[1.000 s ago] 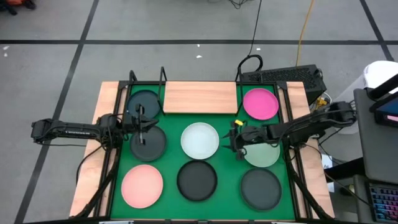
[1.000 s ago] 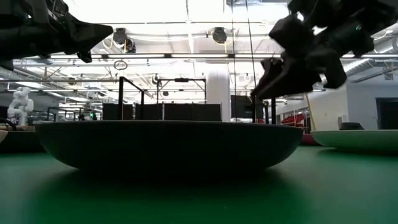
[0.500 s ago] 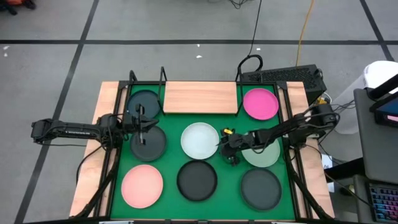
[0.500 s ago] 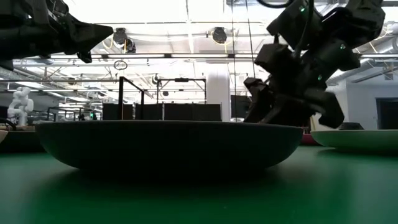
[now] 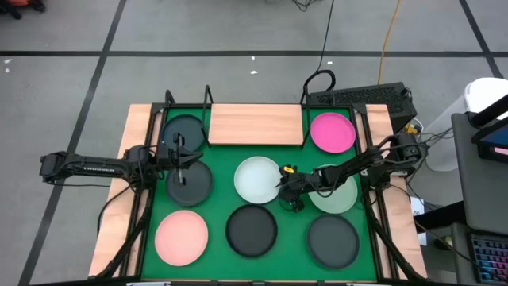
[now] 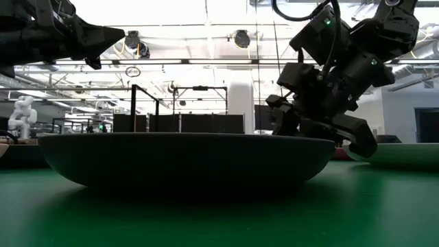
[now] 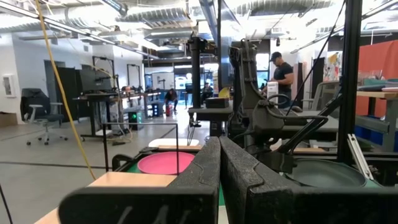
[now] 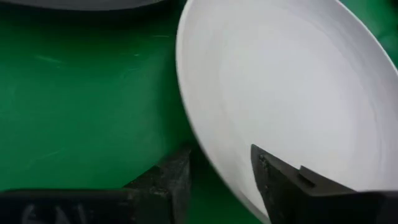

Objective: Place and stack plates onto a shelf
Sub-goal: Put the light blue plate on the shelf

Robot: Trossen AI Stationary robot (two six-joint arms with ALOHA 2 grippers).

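Note:
The white plate (image 5: 255, 179) lies flat in the middle of the green mat (image 5: 294, 159). My right gripper (image 8: 217, 177) is low at its right rim (image 8: 208, 158), open, one finger over the plate's inside and one outside over the mat. The right arm reaches across the pale green plate (image 5: 343, 200). My left gripper (image 7: 219, 180) is shut and holds nothing. It hangs above a dark plate (image 5: 189, 184) at the mat's left. The shelf (image 5: 255, 125) is a light-wood board at the far edge, with black wire uprights. My right gripper stands astride the white plate's right rim (image 8: 208, 158), slanting down from the table's right. One finger (image 8: 273, 180) is over the inside and the other (image 8: 171, 180) outside. I cannot tell whether either finger touches the plate, which lies flat on the mat.
A magenta plate (image 5: 332, 132) and a dark plate (image 5: 184, 131) flank the shelf board. A light pink plate (image 5: 181, 237) and two dark plates (image 5: 252, 229) (image 5: 333, 241) lie along the near edge. The middle dark plate fills the low view (image 6: 185, 161).
My right gripper has gone down and toward the table's left, from above the pale green plate to the white plate's right rim, rolling a little as it sank. The white plate has moved slightly to the table's right.

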